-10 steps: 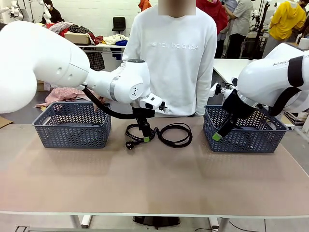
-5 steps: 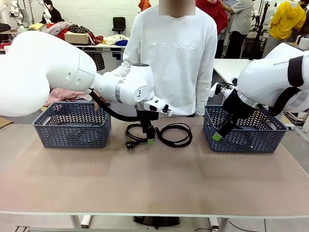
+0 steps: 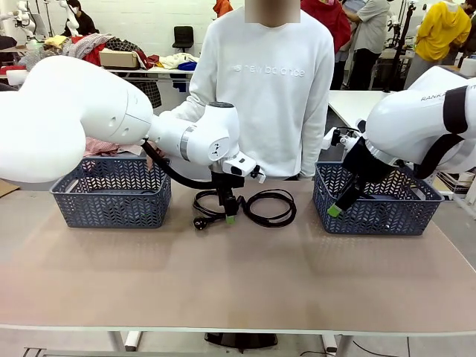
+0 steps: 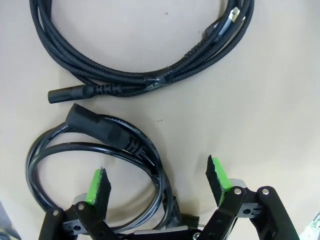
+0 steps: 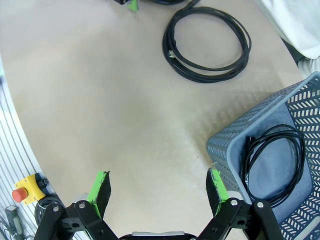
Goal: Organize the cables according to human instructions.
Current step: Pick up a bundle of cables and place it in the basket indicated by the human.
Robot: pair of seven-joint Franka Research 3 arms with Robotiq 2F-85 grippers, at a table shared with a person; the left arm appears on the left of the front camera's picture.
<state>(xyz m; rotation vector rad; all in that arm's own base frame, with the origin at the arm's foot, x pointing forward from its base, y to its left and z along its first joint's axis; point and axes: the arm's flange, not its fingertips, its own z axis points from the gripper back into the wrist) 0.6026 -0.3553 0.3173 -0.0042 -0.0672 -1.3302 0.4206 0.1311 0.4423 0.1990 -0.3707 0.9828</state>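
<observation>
The left gripper (image 4: 157, 180) stands wide above the coiled black rubber power cable (image 4: 100, 127), likely so that its strands fit between.

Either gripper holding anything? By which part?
Nothing held: left gripper open over the smooth black coiled power cable; right gripper open beside the grey plastic basket.

We identify a shared robotics lab: clothing heaps (image 3: 111, 46) on a background table (image 3: 160, 72), workers (image 3: 439, 30) standing behind, an emergency-stop button (image 5: 20, 193).
</observation>
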